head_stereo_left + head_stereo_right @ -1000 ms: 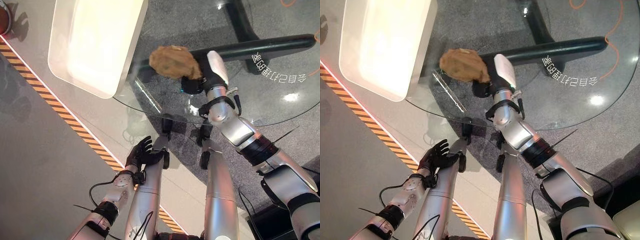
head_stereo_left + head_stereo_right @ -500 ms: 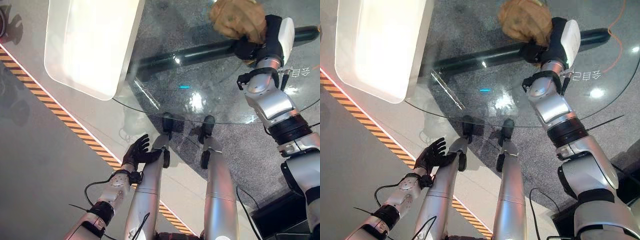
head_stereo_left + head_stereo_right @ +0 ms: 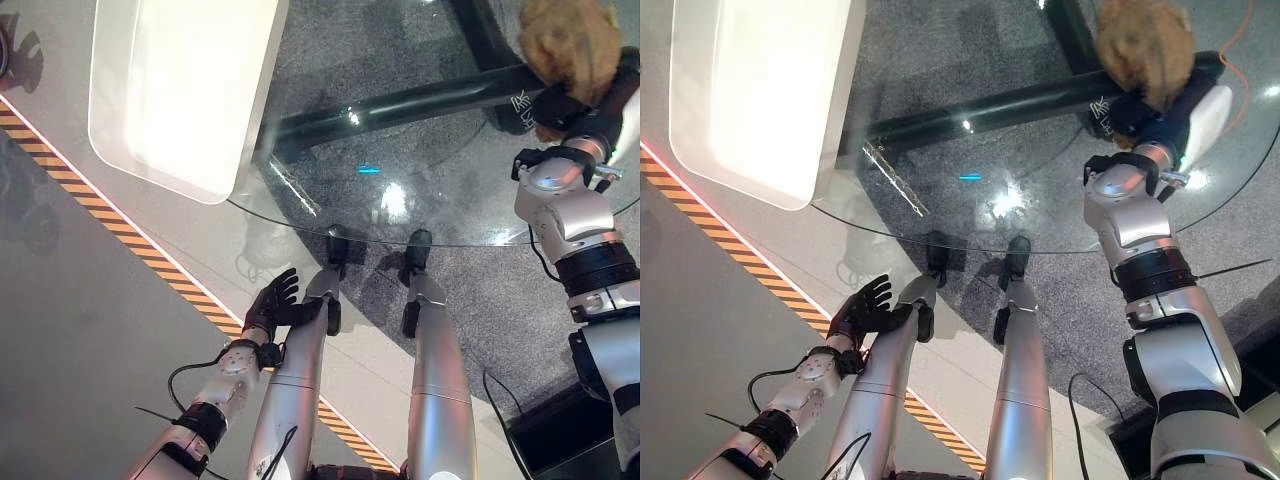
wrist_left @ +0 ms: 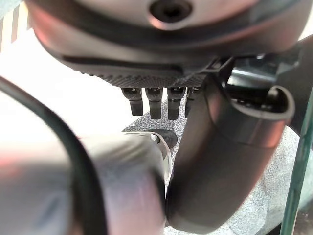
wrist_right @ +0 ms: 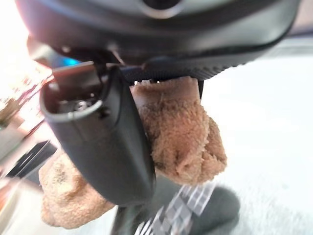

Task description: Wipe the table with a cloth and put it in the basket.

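Note:
A crumpled tan cloth [image 3: 572, 44] rests on the round glass table [image 3: 330, 170] at its far right. My right hand [image 3: 585, 108] is shut on that cloth, just behind it. In the right wrist view the cloth [image 5: 183, 134] bulges out between the thumb [image 5: 110, 142] and the palm. My left hand [image 3: 272, 308] hangs low beside the table's near edge, off the glass, with straight fingers [image 4: 155, 102] and nothing in it.
A white rectangular tub [image 3: 180, 90] stands at the far left, touching the glass table's rim. A dark table base [image 3: 400, 100] shows through the glass. An orange-and-black striped line [image 3: 120, 225] crosses the floor to the left.
My right hand has swept the cloth across the glass from the middle near the white tub to the far right. The left hand has stayed put.

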Robot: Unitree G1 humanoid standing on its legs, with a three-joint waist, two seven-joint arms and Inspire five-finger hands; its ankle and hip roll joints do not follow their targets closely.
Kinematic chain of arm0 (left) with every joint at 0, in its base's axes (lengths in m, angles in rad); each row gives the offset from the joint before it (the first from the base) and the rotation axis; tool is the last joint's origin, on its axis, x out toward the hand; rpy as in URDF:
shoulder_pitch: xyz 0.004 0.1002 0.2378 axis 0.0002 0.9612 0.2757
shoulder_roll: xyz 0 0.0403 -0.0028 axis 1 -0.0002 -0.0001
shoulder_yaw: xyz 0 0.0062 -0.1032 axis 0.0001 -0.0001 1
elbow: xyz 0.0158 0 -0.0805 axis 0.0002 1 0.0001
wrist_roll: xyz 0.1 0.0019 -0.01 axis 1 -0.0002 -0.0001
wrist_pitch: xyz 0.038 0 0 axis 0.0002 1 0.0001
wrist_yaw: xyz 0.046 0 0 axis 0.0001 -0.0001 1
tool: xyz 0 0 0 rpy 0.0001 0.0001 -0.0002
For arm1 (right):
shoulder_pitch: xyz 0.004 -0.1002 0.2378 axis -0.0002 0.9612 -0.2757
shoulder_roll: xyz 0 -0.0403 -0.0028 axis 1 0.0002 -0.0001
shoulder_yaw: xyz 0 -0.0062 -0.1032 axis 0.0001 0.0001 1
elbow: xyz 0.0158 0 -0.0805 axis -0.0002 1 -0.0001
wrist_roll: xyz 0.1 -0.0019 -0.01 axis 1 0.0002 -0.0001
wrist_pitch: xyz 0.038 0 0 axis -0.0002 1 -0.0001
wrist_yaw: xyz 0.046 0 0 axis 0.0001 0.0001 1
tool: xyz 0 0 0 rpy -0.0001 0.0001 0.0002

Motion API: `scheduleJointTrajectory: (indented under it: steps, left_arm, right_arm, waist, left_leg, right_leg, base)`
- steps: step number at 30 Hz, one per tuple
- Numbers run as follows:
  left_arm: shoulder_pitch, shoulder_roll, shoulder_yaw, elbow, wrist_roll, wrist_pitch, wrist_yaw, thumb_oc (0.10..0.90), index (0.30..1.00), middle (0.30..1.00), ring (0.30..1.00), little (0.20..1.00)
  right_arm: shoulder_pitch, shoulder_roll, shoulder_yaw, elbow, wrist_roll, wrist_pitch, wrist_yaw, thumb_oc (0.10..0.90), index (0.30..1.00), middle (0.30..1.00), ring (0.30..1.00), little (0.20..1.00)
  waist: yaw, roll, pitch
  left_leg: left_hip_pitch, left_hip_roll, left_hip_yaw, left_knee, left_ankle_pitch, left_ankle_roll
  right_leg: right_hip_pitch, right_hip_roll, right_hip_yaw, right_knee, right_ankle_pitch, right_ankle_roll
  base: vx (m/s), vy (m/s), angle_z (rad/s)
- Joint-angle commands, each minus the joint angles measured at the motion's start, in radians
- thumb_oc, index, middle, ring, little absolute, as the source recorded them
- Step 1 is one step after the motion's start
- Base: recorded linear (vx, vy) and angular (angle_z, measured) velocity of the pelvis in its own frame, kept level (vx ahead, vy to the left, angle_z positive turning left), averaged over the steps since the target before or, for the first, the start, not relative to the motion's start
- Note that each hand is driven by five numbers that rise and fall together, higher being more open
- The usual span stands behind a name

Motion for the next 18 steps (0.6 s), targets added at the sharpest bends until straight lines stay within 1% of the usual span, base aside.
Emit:
scheduleJointTrajectory:
  steps: [1, 3, 4, 7, 8, 12, 15, 18]
  left_arm:
    - [0.15, -0.014, -0.024, -0.013, 0.007, 0.01, 0.007, 0.8, 0.9, 0.9, 0.9, 0.9]
    - [0.148, -0.017, -0.023, -0.013, 0.008, 0.011, 0.005, 0.8, 0.9, 0.9, 0.9, 0.9]
    - [0.147, -0.018, -0.023, -0.015, 0.008, 0.015, 0.005, 0.8, 0.9, 0.9, 0.9, 0.9]
    - [0.147, -0.025, -0.02, -0.02, 0.013, 0.025, 0.007, 0.8, 0.9, 0.9, 0.9, 0.9]
    - [0.149, -0.027, -0.019, -0.02, 0.014, 0.027, 0.007, 0.8, 0.9, 0.9, 0.9, 0.9]
    - [0.152, -0.024, -0.012, -0.013, 0.02, 0.019, -0.009, 0.8, 0.9, 0.9, 0.9, 0.9]
    - [0.152, -0.026, -0.011, -0.01, 0.02, 0.015, -0.014, 0.8, 0.9, 0.9, 0.9, 0.9]
    - [0.152, -0.028, -0.009, -0.007, 0.022, 0.015, -0.019, 0.8, 0.9, 0.9, 0.9, 0.9]
  right_arm:
    - [-0.048, -0.134, -0.045, -0.073, -0.029, -0.15, -0.16, 0.1, 0.3, 0.3, 0.3, 0.2]
    - [-0.061, -0.126, -0.046, -0.087, -0.033, -0.166, -0.168, 0.1, 0.3, 0.3, 0.3, 0.2]
    - [-0.066, -0.124, -0.046, -0.103, -0.042, -0.161, -0.165, 0.1, 0.3, 0.3, 0.3, 0.2]
    - [-0.085, -0.109, -0.032, -0.143, -0.071, -0.125, -0.151, 0.1, 0.3, 0.3, 0.3, 0.2]
    - [-0.097, -0.103, -0.021, -0.162, -0.087, -0.103, -0.138, 0.1, 0.3, 0.3, 0.3, 0.2]
    - [-0.142, -0.09, 0.029, -0.182, -0.114, -0.053, -0.083, 0.1, 0.3, 0.3, 0.3, 0.2]
    - [-0.159, -0.076, 0.05, -0.178, -0.131, -0.037, -0.057, 0.1, 0.3, 0.3, 0.3, 0.2]
    - [-0.183, -0.067, 0.085, -0.169, -0.164, -0.018, -0.001, 0.1, 0.3, 0.3, 0.3, 0.2]
  waist:
    - [0.015, 0.05, -0.022]
    - [0.017, 0.049, -0.022]
    - [0.018, 0.05, -0.022]
    - [0.021, 0.051, -0.022]
    - [0.024, 0.052, -0.022]
    - [0.036, 0.052, -0.022]
    - [0.041, 0.054, -0.022]
    - [0.047, 0.056, -0.022]
  left_leg:
    - [0.051, -0.045, -0.047, 0.01, -0.11, -0.017]
    - [0.053, -0.046, -0.047, 0.009, -0.109, -0.017]
    - [0.055, -0.049, -0.048, 0.008, -0.108, -0.016]
    - [0.059, -0.051, -0.048, 0.002, -0.106, -0.015]
    - [0.062, -0.053, -0.049, -0.001, -0.104, -0.014]
    - [0.061, -0.056, -0.053, -0.006, -0.099, -0.012]
    - [0.061, -0.057, -0.054, -0.007, -0.099, -0.011]
    - [0.062, -0.059, -0.054, -0.007, -0.099, -0.011]
  right_leg:
    - [0.014, 0.064, -0.061, -0.042, 0.01, -0.017]
    - [0.017, 0.063, -0.063, -0.043, 0.01, -0.017]
    - [0.019, 0.063, -0.064, -0.045, 0.01, -0.017]
    - [0.022, 0.062, -0.064, -0.046, 0.008, -0.017]
    - [0.025, 0.062, -0.064, -0.047, 0.007, -0.018]
    - [0.026, 0.059, -0.067, -0.049, 0.008, -0.019]
    - [0.025, 0.057, -0.069, -0.047, 0.007, -0.018]
    - [0.027, 0.053, -0.073, -0.047, 0.006, -0.017]
  base:
    - [0.0, 0.0, 0.0]
    - [0.0, 0.017, 0.0]
    - [-0.01, 0.045, 0.0]
    - [0.0, 0.054, 0.0]
    - [0.0, 0.06, 0.01]
    - [-0.01, 0.047, 0.02]
    - [0.0, 0.042, 0.02]
    - [0.0, 0.054, 0.02]
